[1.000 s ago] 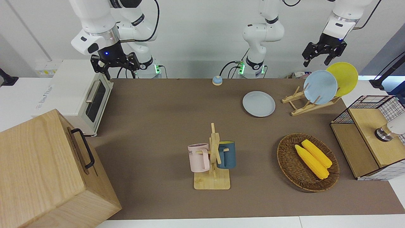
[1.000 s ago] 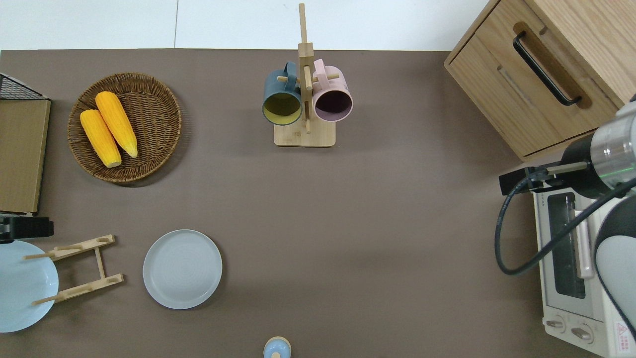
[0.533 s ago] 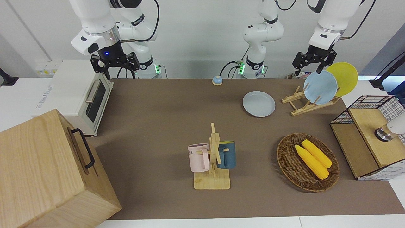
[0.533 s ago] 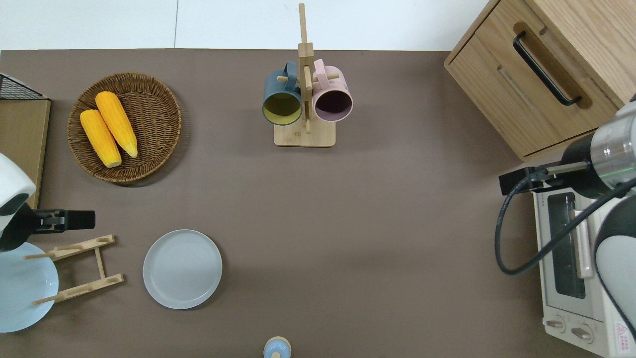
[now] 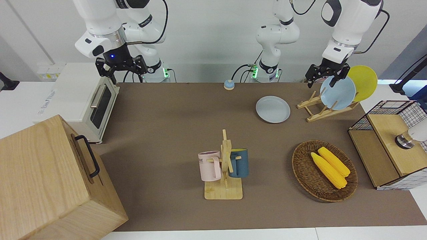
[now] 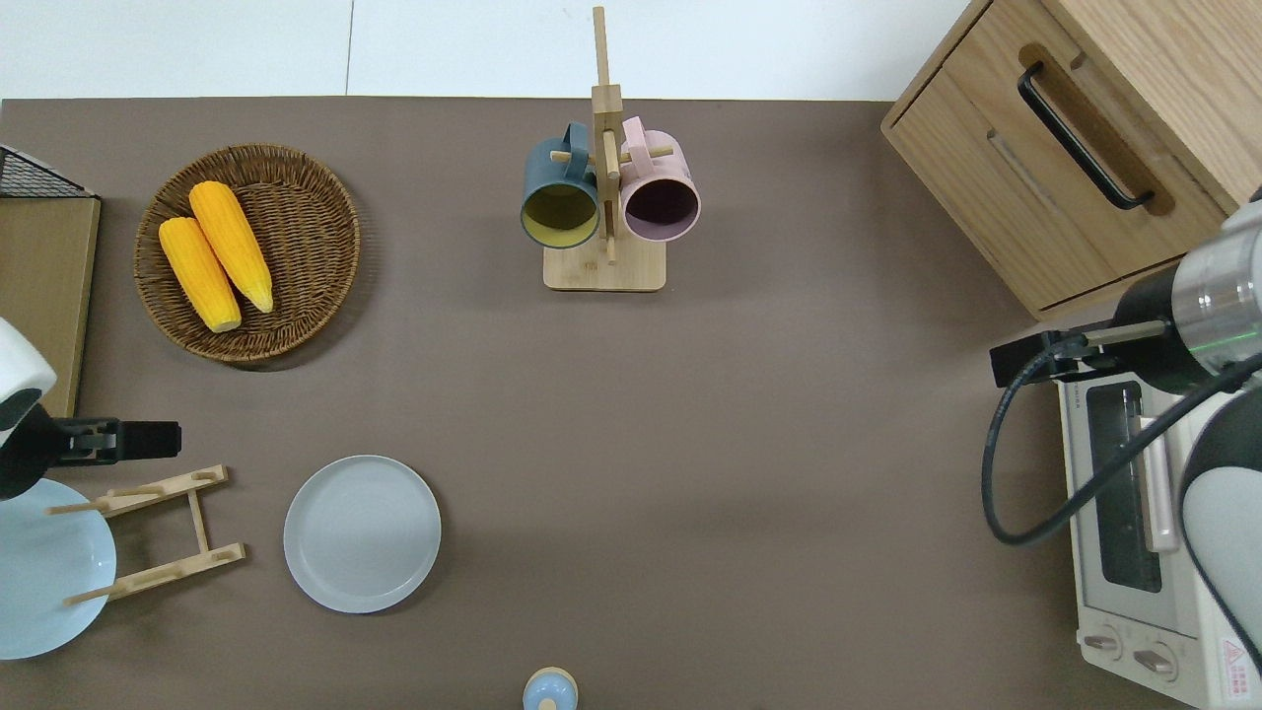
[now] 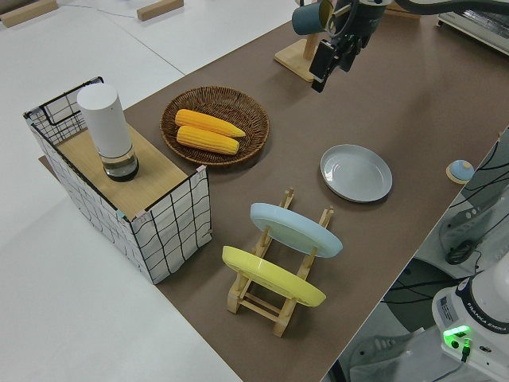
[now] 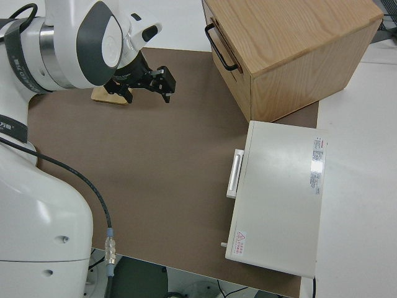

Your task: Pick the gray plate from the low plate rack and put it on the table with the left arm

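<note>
Gray plate (image 6: 362,532) sat flat on the desk (image 6: 690,444), off the rack (image 6: 148,532) and toward the middle. Left gripper (image 6: 128,441) hung empty, fingers apart, up over the rack's edge; the plate lay down and inward from it, right arm parked

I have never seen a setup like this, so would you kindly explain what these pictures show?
Two white robot arms work at a brown table, filmed from the front, from overhead and from each side. The left gripper hangs open and empty over the low plate rack, which holds a light blue plate and a yellow plate. The gray plate lies flat on the table beside the rack. The right arm is parked, its right gripper open.
</note>
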Motion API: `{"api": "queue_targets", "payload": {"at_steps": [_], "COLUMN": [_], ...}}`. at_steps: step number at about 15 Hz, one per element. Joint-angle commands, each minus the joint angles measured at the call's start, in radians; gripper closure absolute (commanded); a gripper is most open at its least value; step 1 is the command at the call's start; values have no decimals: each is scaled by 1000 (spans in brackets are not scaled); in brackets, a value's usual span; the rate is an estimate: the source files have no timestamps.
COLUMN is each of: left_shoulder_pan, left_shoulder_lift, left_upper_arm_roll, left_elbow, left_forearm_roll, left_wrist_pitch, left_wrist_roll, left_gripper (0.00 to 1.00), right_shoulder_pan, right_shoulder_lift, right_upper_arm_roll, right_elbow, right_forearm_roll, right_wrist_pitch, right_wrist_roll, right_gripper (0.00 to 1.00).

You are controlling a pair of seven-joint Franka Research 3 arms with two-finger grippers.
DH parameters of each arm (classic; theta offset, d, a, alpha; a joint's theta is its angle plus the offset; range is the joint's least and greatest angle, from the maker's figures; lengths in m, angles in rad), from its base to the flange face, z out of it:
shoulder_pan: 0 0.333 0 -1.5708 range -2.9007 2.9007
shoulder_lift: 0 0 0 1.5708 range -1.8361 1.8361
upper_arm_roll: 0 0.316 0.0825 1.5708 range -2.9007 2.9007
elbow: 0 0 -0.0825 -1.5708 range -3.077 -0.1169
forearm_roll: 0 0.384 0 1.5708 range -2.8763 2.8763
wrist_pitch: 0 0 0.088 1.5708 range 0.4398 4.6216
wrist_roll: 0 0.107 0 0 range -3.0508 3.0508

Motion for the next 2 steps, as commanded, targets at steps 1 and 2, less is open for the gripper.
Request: {"api": "queue_targets", "payload": {"at_steps": [1, 2], "left_shoulder_pan": [-17, -17], "left_shoulder_lift": [-21, -21], "left_upper_arm_roll": [15, 13], "left_elbow": [-14, -14], "left_forearm_roll": [-11, -11], "left_wrist_pitch": [-10, -18], "left_wrist_roll": [14, 14], "left_gripper": [0, 0], "right_shoulder_pan": [-19, -19], "right_shoulder_lift": [-3, -3], "right_upper_arm_roll": [18, 16], "right_elbow": [9, 9], "right_forearm_roll": [-2, -2], "right_wrist_pitch": [-14, -13], "right_wrist_roll": [13, 13], "right_gripper": [17, 17]}}
